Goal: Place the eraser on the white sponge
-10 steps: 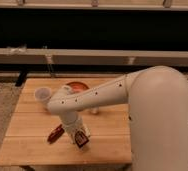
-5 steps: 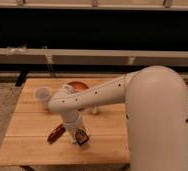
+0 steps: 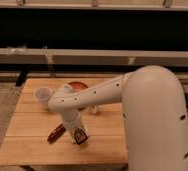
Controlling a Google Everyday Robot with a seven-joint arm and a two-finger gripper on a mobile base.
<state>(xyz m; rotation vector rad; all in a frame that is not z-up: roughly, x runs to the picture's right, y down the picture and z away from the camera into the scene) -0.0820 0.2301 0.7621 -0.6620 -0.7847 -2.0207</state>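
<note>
Robotics test space, judging by a bare wooden table [image 3: 32, 142] on carpet, a dark wall with long rails [image 3: 87, 54] behind, gripper [image 3: 79, 136] low over the tabletop.

The wooden table [image 3: 32, 145] has a slatted top. On it stand a white cup [image 3: 42, 94] at back left, an orange-brown dish [image 3: 78, 85] behind the arm, and a dark red elongated object [image 3: 56, 133] at front. The gripper [image 3: 80, 138] hangs low over the front planks, just beside that object.
</note>
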